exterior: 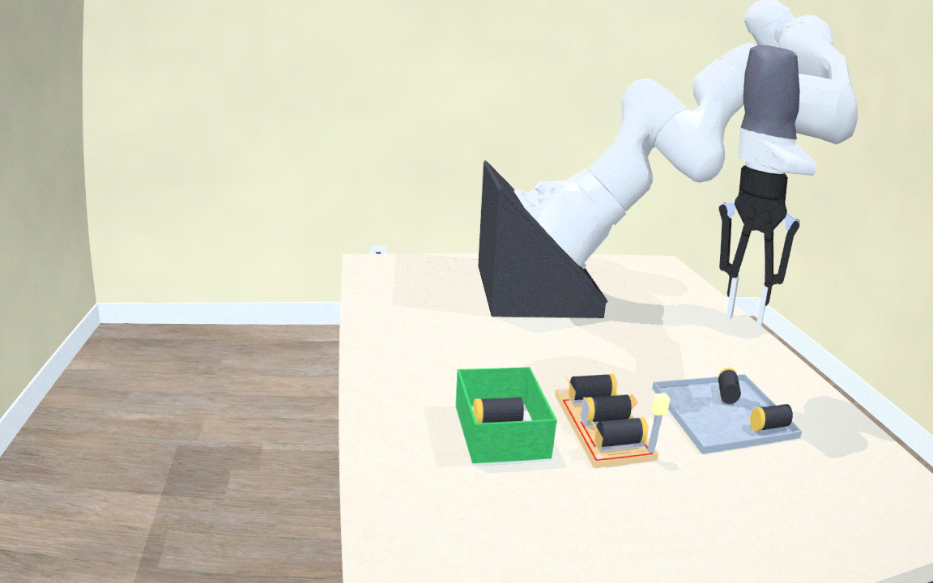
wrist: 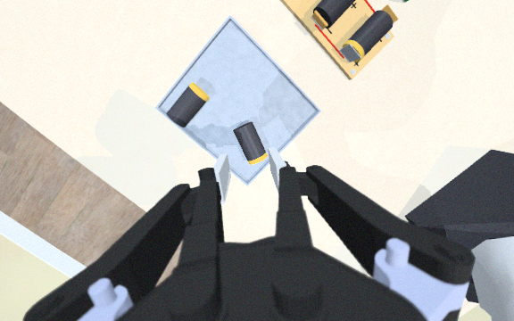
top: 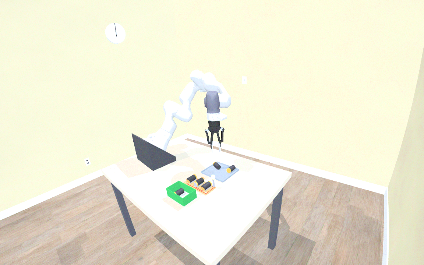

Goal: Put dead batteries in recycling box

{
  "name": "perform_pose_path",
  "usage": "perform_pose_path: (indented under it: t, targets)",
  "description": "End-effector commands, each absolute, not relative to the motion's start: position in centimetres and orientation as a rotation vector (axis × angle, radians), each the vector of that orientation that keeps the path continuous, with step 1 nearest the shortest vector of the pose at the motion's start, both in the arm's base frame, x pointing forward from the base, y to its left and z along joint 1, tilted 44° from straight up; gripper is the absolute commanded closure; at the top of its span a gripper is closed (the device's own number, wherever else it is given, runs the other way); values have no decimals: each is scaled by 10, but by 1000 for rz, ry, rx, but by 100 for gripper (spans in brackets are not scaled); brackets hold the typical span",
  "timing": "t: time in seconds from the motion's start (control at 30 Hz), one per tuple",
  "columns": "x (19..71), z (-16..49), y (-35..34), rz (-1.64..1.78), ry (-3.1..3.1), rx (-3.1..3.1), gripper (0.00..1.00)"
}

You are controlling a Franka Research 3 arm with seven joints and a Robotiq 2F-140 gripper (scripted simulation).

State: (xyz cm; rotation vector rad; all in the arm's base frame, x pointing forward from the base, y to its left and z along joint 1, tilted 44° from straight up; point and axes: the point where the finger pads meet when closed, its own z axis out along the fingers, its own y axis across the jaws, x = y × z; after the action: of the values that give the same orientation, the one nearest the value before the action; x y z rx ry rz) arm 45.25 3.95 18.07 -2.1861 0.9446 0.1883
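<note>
My gripper is partly open and empty, high above the table behind the grey-blue tray. In the tray lie a black-and-yellow battery nearer the arm base and another battery near the far side. Three batteries sit in the wooden holder. Its bulb glows pale yellow. The green box stands upright with one battery visible inside.
The dark wedge-shaped arm base stands at the back of the table. The holder lies between the green box and the tray, its bulb post rising on the tray side. A table edge runs near the tray.
</note>
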Motion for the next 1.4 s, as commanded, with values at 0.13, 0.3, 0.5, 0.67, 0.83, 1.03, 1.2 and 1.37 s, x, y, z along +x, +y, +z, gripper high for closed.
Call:
perform_pose_path:
  t: [0.13,0.3,0.5,0.67,0.83,1.03,1.2,1.37]
  targets:
    - [451,179,38,47,607,-2299,71]
    - [451,179,38,47,607,-2299,71]
    - [460,137,78,47,607,-2299,71]
    - [462,127,87,47,607,-2299,71]
    - [462,127,87,47,607,-2299,71]
    - [462,127,87,47,607,-2299,71]
    - [462,127,87,47,607,-2299,71]
    - [462,127,87,47,607,-2299,71]
